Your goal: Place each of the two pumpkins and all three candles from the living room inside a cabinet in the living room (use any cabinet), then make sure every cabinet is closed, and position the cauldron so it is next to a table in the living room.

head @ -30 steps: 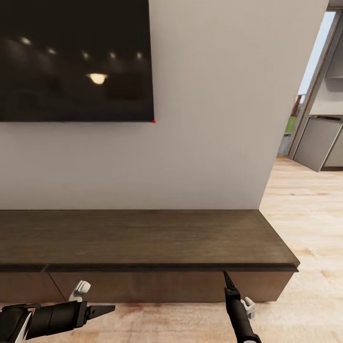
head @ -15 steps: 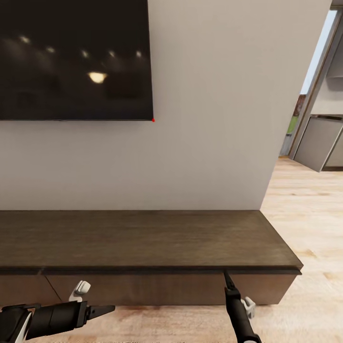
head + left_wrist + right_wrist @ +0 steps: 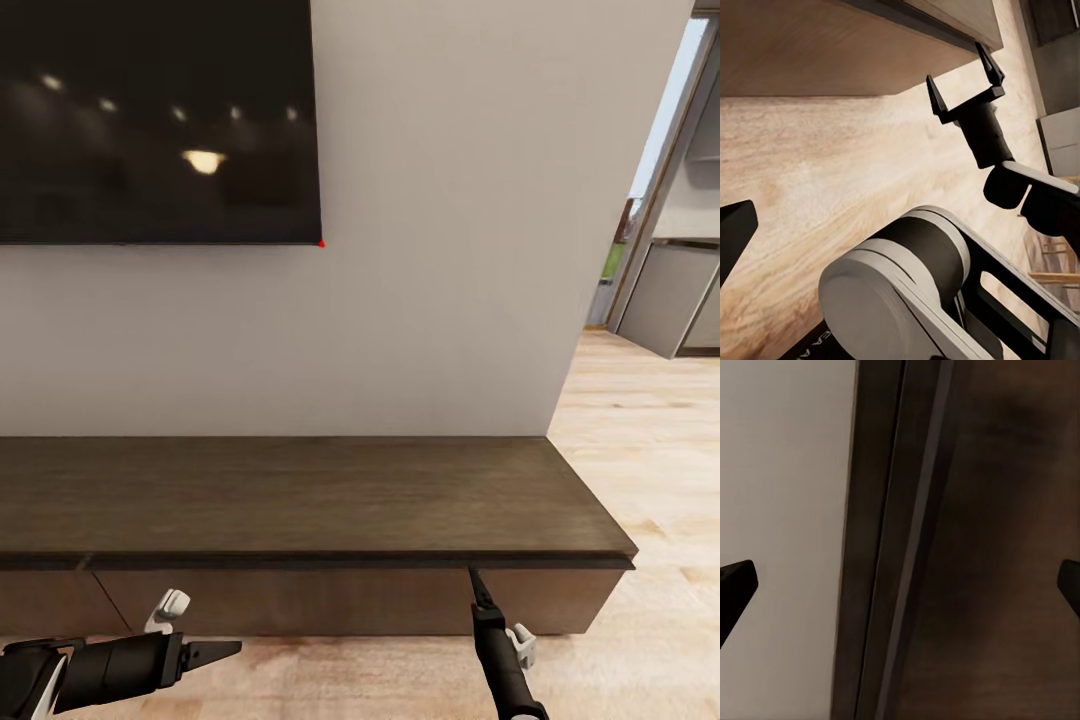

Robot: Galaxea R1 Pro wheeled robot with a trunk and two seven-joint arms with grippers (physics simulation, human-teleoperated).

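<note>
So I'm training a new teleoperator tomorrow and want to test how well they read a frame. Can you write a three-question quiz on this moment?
1. True or false: the right gripper points up at the front edge of the cabinet, its fingers spread.
2. Multiple choice: what hangs on the wall above the cabinet? A) a mirror B) a dark screen C) a shelf
3. Fill in: the left gripper hovers low over the wooden ____ in front of the cabinet.

Key: 1 true, the left wrist view shows the right gripper's two fingers apart just below the cabinet's edge; 2 B; 3 floor.
</note>
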